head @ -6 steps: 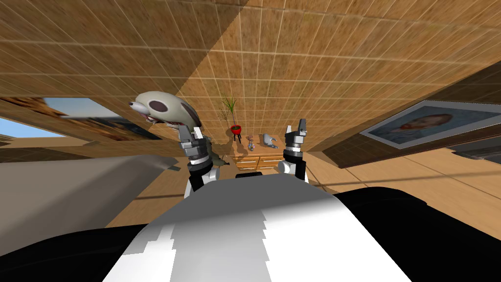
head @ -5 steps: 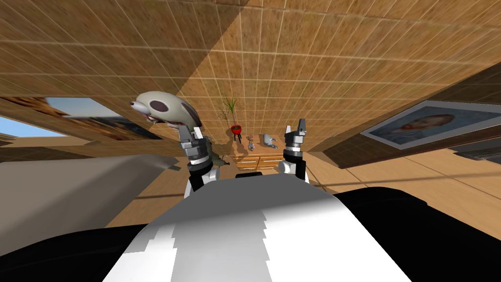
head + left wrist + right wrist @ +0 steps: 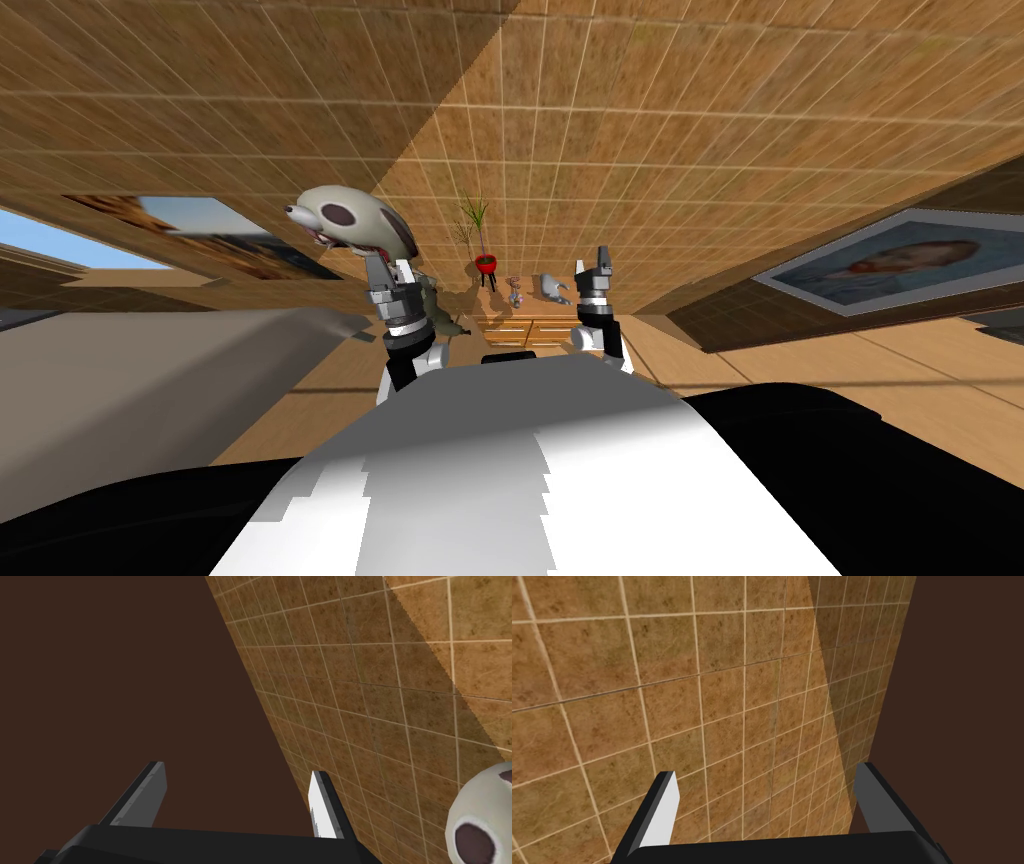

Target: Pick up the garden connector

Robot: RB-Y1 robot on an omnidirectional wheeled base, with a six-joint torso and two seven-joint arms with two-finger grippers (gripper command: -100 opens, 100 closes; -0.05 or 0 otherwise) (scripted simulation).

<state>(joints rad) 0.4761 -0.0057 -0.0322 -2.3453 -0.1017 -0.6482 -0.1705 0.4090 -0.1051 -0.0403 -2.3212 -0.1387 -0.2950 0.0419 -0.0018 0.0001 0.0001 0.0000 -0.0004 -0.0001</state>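
The robot faces a corner of a room lined with brown tiled walls [image 3: 700, 120] over a wood-coloured floor [image 3: 880, 345]. Both arms are raised in front of it. The left gripper [image 3: 392, 268] has its two fingers standing apart with nothing between them, and the right gripper [image 3: 592, 262] is spread the same way and also holds nothing.

Beyond the grippers, in the gap between them, a low wooden cabinet [image 3: 515, 328] with drawer fronts stands against the far wall. The garden connector [image 3: 550, 287], a small grey bent piece, lies on the cabinet top. It is closer to the right gripper than to the left, on that gripper's inner side, and well apart from its fingers. Just beside the connector, toward the left gripper, stands a small brownish figure [image 3: 515, 291]. Further along is a thin green plant in a red pot [image 3: 485, 263] on dark legs.

A large pale rounded head shape [image 3: 350, 218] with dark oval patches sits just above and behind the left gripper. A broad grey surface [image 3: 140, 375] stretches out to that gripper's outer side. A framed picture [image 3: 225, 235] hangs on the wall beyond the left gripper, and a framed portrait [image 3: 885, 262] hangs on the wall out past the right gripper.
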